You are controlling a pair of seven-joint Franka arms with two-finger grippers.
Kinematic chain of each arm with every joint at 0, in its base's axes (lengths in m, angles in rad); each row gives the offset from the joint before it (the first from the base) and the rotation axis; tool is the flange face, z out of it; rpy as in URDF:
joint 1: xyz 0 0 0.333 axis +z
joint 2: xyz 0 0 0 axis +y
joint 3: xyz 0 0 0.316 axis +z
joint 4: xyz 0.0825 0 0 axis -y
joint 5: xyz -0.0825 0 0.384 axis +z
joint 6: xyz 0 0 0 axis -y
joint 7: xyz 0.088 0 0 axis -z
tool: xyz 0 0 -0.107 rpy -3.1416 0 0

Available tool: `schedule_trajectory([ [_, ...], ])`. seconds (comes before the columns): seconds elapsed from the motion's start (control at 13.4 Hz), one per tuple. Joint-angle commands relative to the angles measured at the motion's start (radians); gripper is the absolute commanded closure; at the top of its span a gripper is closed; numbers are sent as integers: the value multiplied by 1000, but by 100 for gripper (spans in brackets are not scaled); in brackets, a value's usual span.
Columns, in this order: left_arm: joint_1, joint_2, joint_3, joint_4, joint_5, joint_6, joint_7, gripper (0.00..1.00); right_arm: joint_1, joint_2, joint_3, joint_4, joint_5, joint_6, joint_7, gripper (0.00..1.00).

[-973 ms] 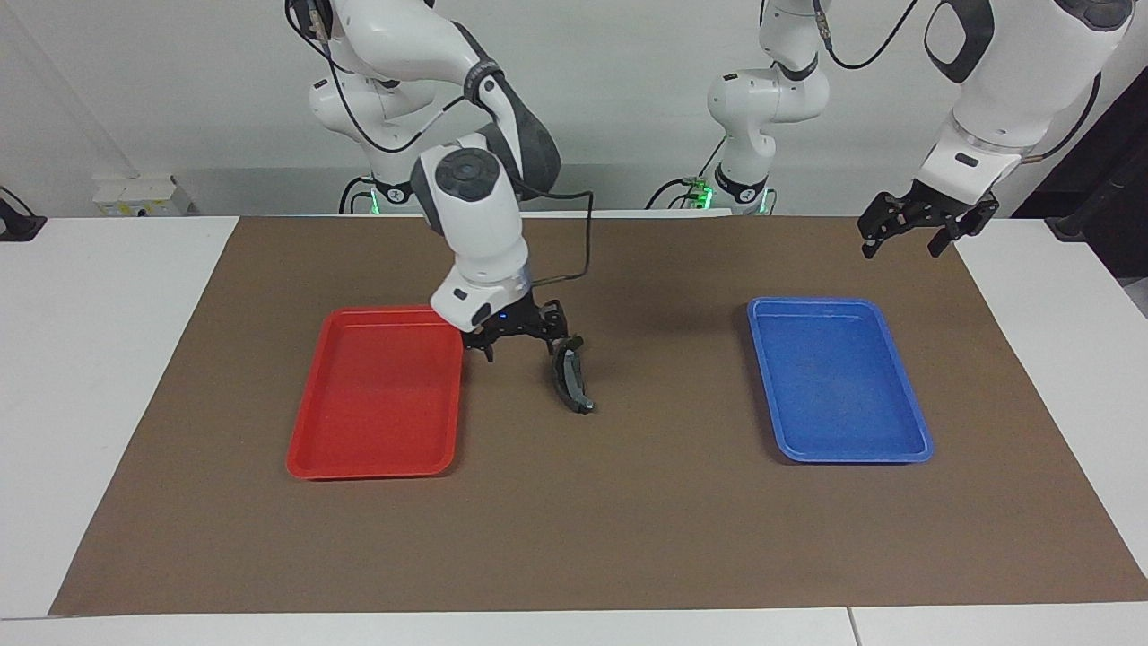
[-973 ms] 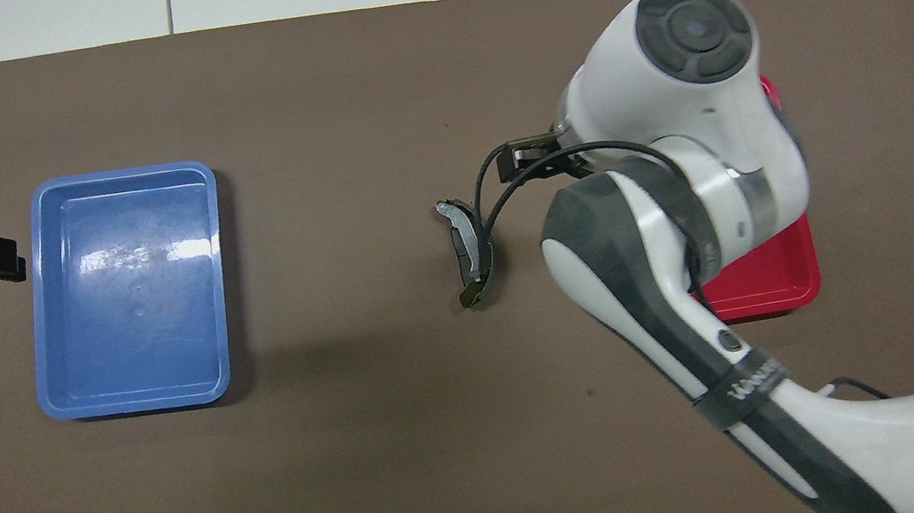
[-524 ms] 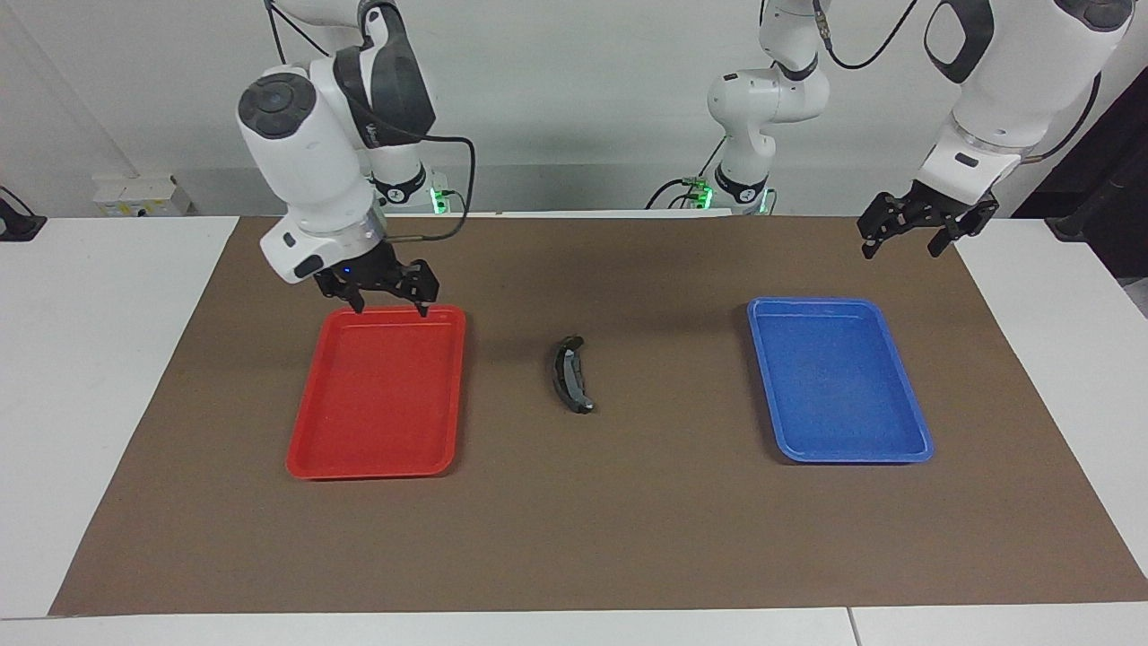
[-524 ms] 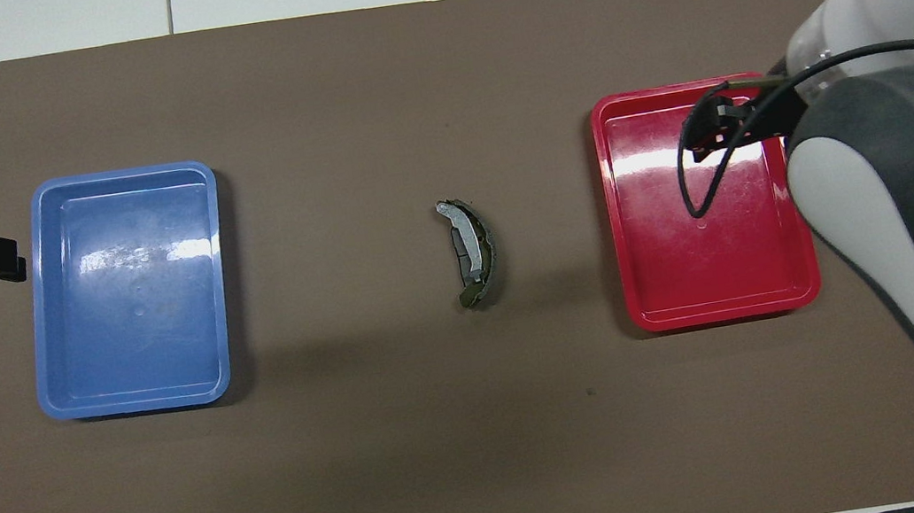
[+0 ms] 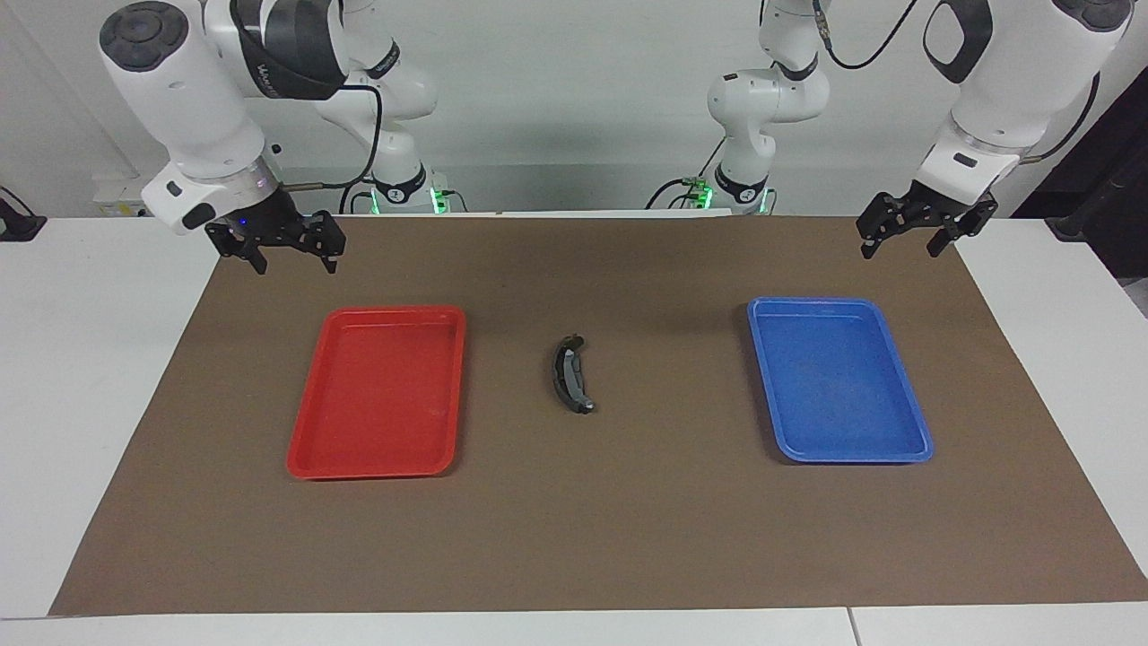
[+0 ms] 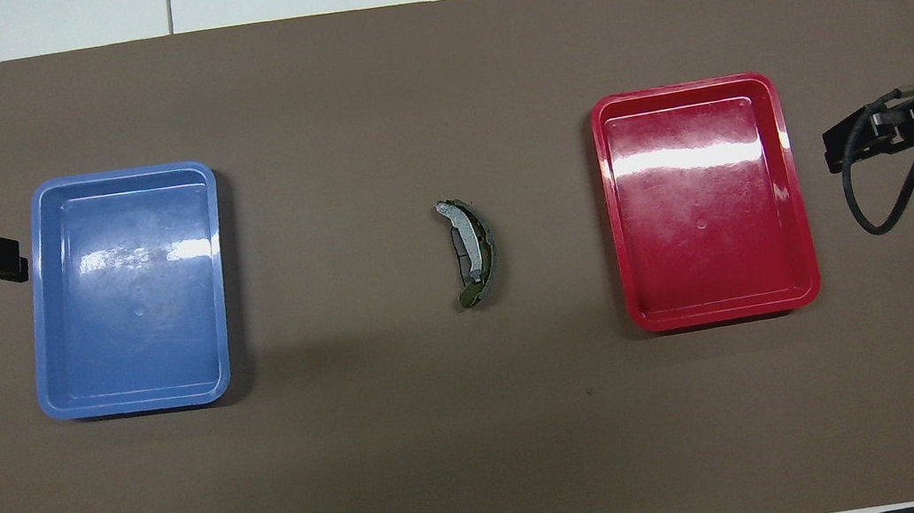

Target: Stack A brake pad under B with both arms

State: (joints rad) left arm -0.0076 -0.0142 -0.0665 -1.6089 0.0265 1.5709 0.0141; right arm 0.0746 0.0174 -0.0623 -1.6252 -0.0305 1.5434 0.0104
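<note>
Stack looks complete: B point(image 5: 568, 374) lies crescent-up on the A brake pad point(image 6: 485, 252) on the brown mat between the red tray point(image 5: 309, 453) and blue tray point(image 5: 906, 449), both right hand point(image 5: 285, 248) and left hand point(image 5: 924, 230) spread, empty, raised over tabletop ends; next move likely only parking

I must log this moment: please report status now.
Right hand open, up near red tray. Left hand open, waiting. Brake pads stacked between trays. Nothing in the way.

Red tray point(image 5: 377, 395), blue tray point(image 5: 839, 381), brown mat point(image 5: 628, 520), black grey-striped pad point(image 5: 568, 373).
</note>
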Motion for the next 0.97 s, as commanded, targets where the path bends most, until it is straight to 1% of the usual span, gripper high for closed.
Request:
schedule_trajectory([
  [0.0, 0, -21, -1, -34, -10, 23, -6, 0, -29, -33, -1, -13, -14, -14, -24, 0],
  [0.15, 0, -23, -1, -34, -11, 28, -6, 0, -27, -37, -14, -16, -16, -9, -23, 0],
  [0.37, 0, -23, -1, -34, -10, 28, -6, 0, -29, -42, -20, 7, -16, -32, -33, 0],
  [0.52, 0, -23, -1, -34, -10, 28, -6, 0, -32, -53, -48, -13, -6, -26, -72, 0],
  [0.75, 0, -23, -1, -34, -10, 28, -6, 0, -32, -56, -48, -25, -5, -23, -70, 0],
  [0.9, 0, -21, -1, -34, -10, 28, -6, 0, -33, -54, -48, -10, -8, -29, -75, 0],
])
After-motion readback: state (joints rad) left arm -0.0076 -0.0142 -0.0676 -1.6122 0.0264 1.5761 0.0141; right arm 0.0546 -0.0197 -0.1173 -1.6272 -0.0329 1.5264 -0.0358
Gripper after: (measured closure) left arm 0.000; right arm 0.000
